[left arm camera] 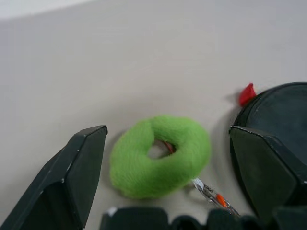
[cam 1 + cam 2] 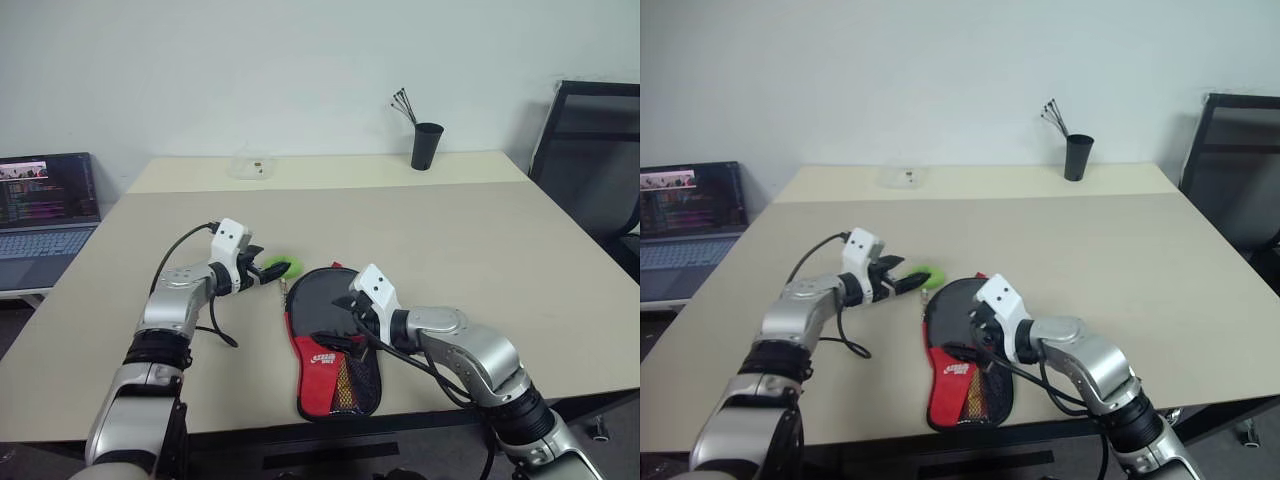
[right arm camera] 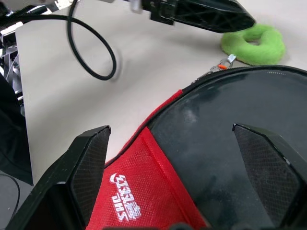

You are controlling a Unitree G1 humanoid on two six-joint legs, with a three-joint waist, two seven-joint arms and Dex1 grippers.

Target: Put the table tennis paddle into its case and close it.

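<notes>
The left gripper (image 2: 268, 268) is held wide at the fuzzy green ring tag (image 1: 160, 155); the right gripper (image 2: 345, 330) is spread over the fabric case (image 3: 230, 143).

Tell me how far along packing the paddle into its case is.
No paddle lies loose on the table, so it is probably inside the case. The open left gripper frames the green ring tag; the open right gripper hovers over the case. Whether the zip is shut can't be seen.
</notes>
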